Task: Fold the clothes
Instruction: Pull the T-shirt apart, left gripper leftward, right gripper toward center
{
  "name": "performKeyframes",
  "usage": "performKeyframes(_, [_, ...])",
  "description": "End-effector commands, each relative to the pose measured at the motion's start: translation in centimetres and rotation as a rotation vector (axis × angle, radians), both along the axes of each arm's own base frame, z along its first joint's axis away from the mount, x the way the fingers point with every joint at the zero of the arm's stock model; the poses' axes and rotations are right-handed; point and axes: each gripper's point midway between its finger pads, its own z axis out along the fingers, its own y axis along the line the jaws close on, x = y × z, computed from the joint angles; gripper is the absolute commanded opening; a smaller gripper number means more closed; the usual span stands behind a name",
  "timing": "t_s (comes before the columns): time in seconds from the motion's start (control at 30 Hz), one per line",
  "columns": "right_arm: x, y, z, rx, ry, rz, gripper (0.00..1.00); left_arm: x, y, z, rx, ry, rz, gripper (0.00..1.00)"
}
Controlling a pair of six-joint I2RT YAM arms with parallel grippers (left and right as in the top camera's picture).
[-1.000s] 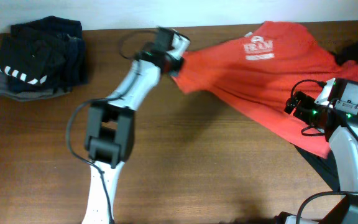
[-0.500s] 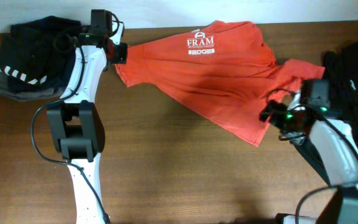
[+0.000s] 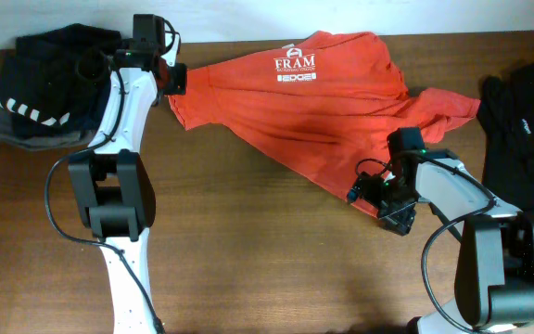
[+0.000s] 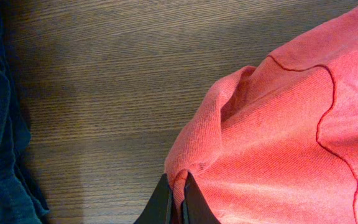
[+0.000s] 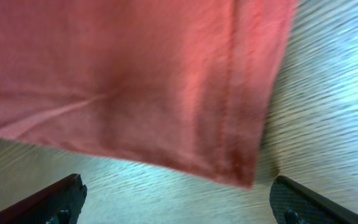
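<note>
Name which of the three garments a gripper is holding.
The orange-red T-shirt: the left gripper pinches its edge. The black garment and striped folded pile are in no gripper.

Wooden table (image 3: 276,250), dark striped folded pile (image 3: 40,88) at left, black garment (image 3: 522,116) at right

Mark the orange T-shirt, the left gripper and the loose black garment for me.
orange T-shirt (image 3: 332,116), overhead view, middle of its spread body.
left gripper (image 4: 176,198), left wrist view, between its fingertips, pinched shut on a fold of the shirt.
loose black garment (image 3: 522,121), overhead view, its middle, right of the shirt.
</note>
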Motion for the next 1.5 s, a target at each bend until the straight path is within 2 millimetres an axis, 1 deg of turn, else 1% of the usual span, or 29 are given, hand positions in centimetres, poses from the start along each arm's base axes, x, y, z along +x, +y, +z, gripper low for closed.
performKeyframes(0.0, [0.2, -1.9, -0.3, -0.118, -0.002, -0.021, 0.99, 0.4, 1.1, 0.7, 0.013, -0.020, 0.033, 0.01])
performKeyframes(0.03, [0.3, -2.2, -0.4, -0.136, -0.007, -0.018, 0.99, 0.4, 1.1, 0.7, 0.013, -0.020, 0.033, 0.01])
performKeyframes(0.17, [0.9, -2.2, -0.4, -0.138, -0.039, 0.021, 1.00, 0.4, 1.1, 0.7, 0.013, -0.020, 0.033, 0.01])
performKeyframes(0.2, [1.0, -2.2, -0.4, -0.138, -0.042, 0.022, 0.92, 0.4, 1.1, 0.7, 0.013, -0.020, 0.033, 0.01])
performKeyframes(0.3, [1.0, -2.2, -0.5, -0.138, -0.043, 0.021, 0.79, 0.4, 1.1, 0.7, 0.013, -0.018, 0.033, 0.01])
performKeyframes(0.4, [0.7, -2.2, -1.0, -0.136, -0.042, 0.021, 0.78, 0.3, 1.1, 0.6, 0.013, -0.013, 0.033, 0.01])
performKeyframes(0.5, [0.5, -2.2, -1.2, -0.138, -0.038, 0.021, 0.72, 0.1, 1.2, 0.5, 0.014, -0.003, 0.033, 0.01])
performKeyframes(0.57, [0.6, -2.2, -1.2, -0.138, -0.041, 0.021, 0.65, -0.1, 1.2, 0.4, 0.014, 0.003, 0.033, 0.01])
performKeyframes(0.73, [0.7, -2.2, -1.3, -0.138, -0.041, 0.021, 0.40, -0.2, 1.2, 0.3, 0.015, 0.009, 0.033, 0.01])
performKeyframes(0.87, [0.6, -2.2, -1.5, -0.138, -0.038, 0.021, 0.15, -0.3, 1.2, 0.3, 0.015, 0.012, 0.033, 0.01])
performKeyframes(0.93, [0.7, -2.4, -1.5, -0.151, -0.037, 0.020, 0.04, -0.5, 1.2, 0.2, 0.014, 0.023, 0.040, 0.01])
performKeyframes(1.03, [0.5, -3.0, -1.6, -0.186, -0.029, 0.020, 0.04, -1.4, 2.3, -0.1, 0.041, 0.057, 0.118, 0.01])
performKeyframes(1.13, [-0.2, -3.5, -1.5, -0.214, 0.000, 0.017, 0.04, -2.8, 4.2, -0.5, 0.112, 0.105, 0.210, 0.01])
performKeyframes(1.2, [-0.9, -4.4, -1.1, -0.260, 0.028, -0.002, 0.04, -4.0, 5.4, -0.5, 0.145, 0.139, 0.283, 0.01])
performKeyframes(1.27, [-1.3, -5.6, 0.0, -0.315, 0.048, -0.034, 0.04, -5.7, 6.5, -0.6, 0.165, 0.185, 0.378, 0.01])
performKeyframes(1.3, [-1.5, -6.1, 0.5, -0.331, 0.052, -0.044, 0.04, -6.4, 6.8, -0.6, 0.169, 0.203, 0.412, 0.01])
performKeyframes(1.33, [-1.7, -6.9, 1.3, -0.359, 0.060, -0.073, 0.04, -7.4, 7.4, -0.6, 0.174, 0.231, 0.467, 0.01])
performKeyframes(1.37, [-1.7, -7.4, 1.8, -0.371, 0.060, -0.082, 0.04, -8.2, 7.6, -0.6, 0.178, 0.252, 0.502, 0.01])
performKeyframes(1.43, [-2.2, -9.0, 3.4, -0.402, 0.072, -0.123, 0.04, -10.5, 9.0, 0.1, 0.237, 0.293, 0.603, 0.01])
performKeyframes(1.47, [-2.6, -9.6, 3.8, -0.417, 0.084, -0.134, 0.04, -11.0, 9.4, 0.5, 0.255, 0.297, 0.632, 0.01])
